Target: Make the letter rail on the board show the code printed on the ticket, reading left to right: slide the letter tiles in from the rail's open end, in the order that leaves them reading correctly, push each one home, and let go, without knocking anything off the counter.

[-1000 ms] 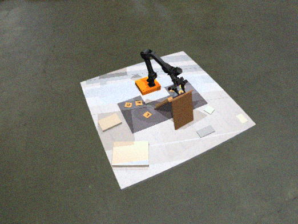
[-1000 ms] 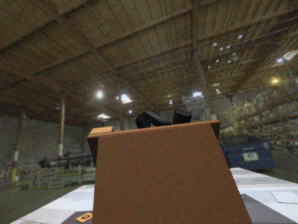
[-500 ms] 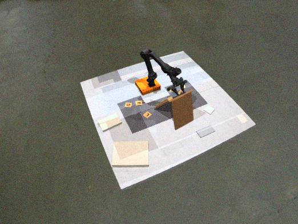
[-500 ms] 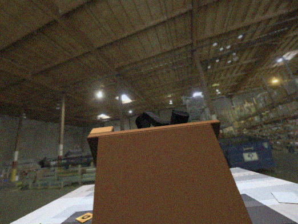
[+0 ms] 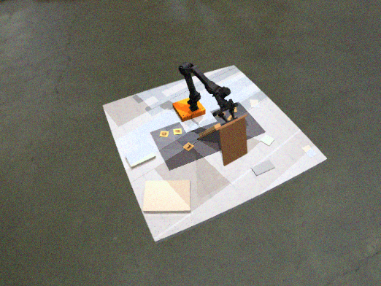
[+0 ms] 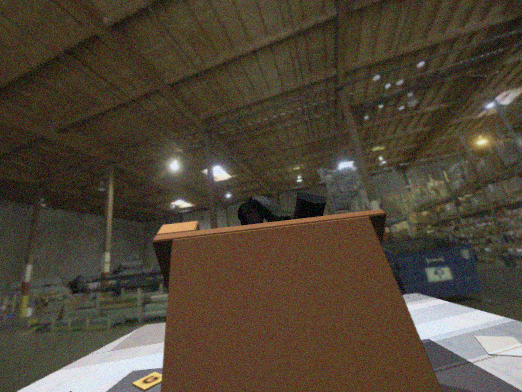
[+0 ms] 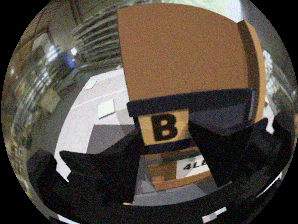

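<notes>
A letter tile marked B (image 7: 164,127) sits between the dark upper and lower lips of the rail (image 7: 220,98), at the rail's left end in the wrist view. My gripper (image 7: 164,127) (image 5: 228,117) is shut on this tile. The brown board (image 5: 233,141) (image 6: 295,305) (image 7: 185,55) stands upright. The ticket (image 7: 189,169) shows "4L" and part of another character; a finger hides the rest. Three yellow tiles, one (image 5: 164,133), another (image 5: 177,131) and a third (image 5: 188,146), lie on the dark mat. A tile marked G (image 6: 148,381) shows beside the board.
The orange arm base (image 5: 187,110) stands behind the mat (image 5: 175,158). A large pale slab (image 5: 166,195), a smaller pale slab (image 5: 140,160), a grey slab (image 5: 263,168) and a pale card (image 5: 267,139) lie on the counter. The rail's interior is partly hidden by my right finger.
</notes>
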Robot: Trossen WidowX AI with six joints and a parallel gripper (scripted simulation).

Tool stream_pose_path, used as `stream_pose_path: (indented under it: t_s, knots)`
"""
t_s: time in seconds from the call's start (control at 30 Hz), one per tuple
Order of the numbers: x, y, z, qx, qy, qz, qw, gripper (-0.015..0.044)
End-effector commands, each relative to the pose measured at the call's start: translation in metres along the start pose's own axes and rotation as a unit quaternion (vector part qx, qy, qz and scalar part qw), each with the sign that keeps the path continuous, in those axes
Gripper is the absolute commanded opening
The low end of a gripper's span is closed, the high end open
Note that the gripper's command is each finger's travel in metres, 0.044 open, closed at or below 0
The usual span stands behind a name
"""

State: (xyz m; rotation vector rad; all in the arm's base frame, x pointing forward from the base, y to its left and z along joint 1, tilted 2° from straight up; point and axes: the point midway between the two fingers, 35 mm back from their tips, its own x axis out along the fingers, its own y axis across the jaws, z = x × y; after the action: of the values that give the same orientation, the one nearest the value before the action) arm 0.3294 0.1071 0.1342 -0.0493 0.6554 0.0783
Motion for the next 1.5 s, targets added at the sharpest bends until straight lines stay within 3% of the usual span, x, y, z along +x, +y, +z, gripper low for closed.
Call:
stream_pose_path:
  t_s: [0.0, 1.47]
  knots:
    - [0.000, -0.002, 0.000, -0.002, -0.001, 0.002, 1.000, 0.0000]
    - [0.000, -0.027, 0.001, -0.003, -0.001, 0.001, 1.000, 0.0000]
